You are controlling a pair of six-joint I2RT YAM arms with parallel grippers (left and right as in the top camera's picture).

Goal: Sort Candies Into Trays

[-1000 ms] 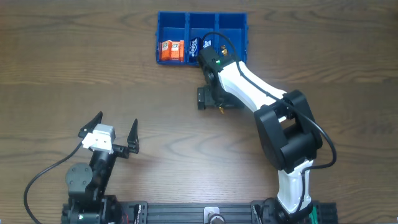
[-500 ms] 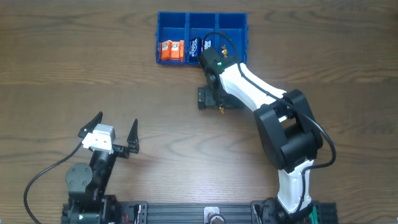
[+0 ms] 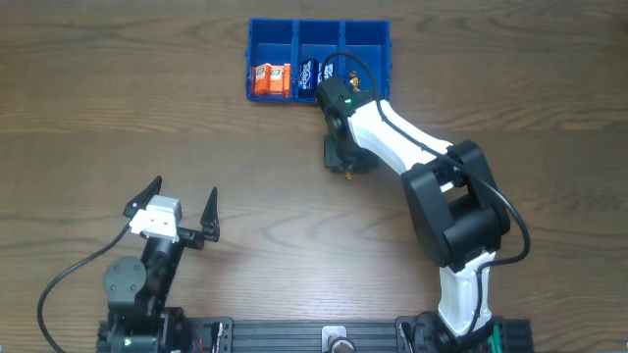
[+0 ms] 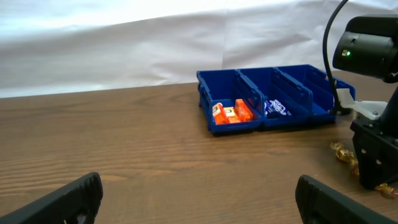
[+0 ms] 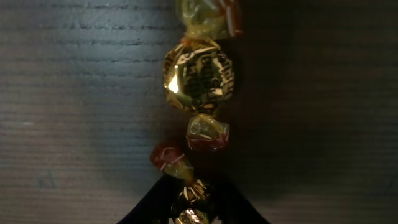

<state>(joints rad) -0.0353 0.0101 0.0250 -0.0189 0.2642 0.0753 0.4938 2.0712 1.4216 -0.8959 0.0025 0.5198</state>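
Right gripper [image 3: 345,163] sits low on the table [image 3: 118,108] just below the tray [image 3: 319,22], its fingers pinched on a gold candy [image 5: 190,194]. My left gripper [image 3: 183,201] waits by its base, fingers spread wide. The tray holds orange candies [image 3: 270,78] in its left bin and blue candies [image 3: 307,73] in the middle. The right bin shows some gold where the arm leaves it uncovered. A second gold candy [image 5: 199,74] lies loose just past the fingertips. I judge sorting well along, with these two golds left.
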